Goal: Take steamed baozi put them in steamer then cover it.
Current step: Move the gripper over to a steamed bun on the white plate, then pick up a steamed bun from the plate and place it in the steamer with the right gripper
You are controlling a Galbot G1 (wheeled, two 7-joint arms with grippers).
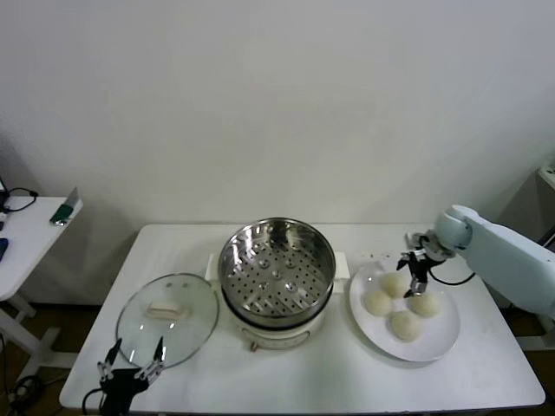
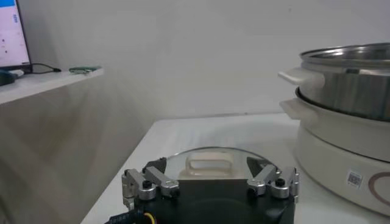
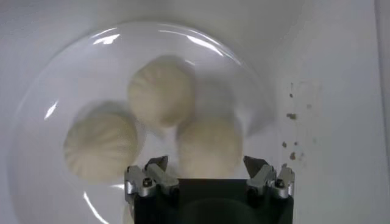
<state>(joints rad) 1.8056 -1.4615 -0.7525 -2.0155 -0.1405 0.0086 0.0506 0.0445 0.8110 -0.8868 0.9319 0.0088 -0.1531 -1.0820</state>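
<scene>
So basically nothing is done yet as far as I can tell: all four steamed baozi [image 1: 400, 304] are sitting on the white plate [image 1: 442, 340] on the robot's right side of the bench [image 1: 286, 381], and the steamer [image 1: 276, 276] in the middle is empty, just the perforated tray showing inside. The glass lid [image 1: 167, 318] lies flat on the bench to the steamer's left, so the covering step is also still to come. That leaves all four buns to move, then the lid. Pose-wise, the right gripper [image 1: 416, 265] is reaching in from the right and hanging over the far edge of the plate, pointing down, right above the bun [image 3: 209, 146] nearest that edge; its jaws are spread apart and not grasping anything, with the bun lined up roughly between them. The left gripper [image 1: 132, 368] is parked low at the near edge of the bench just in front of the lid, jaws released too, holding nothing.
</scene>
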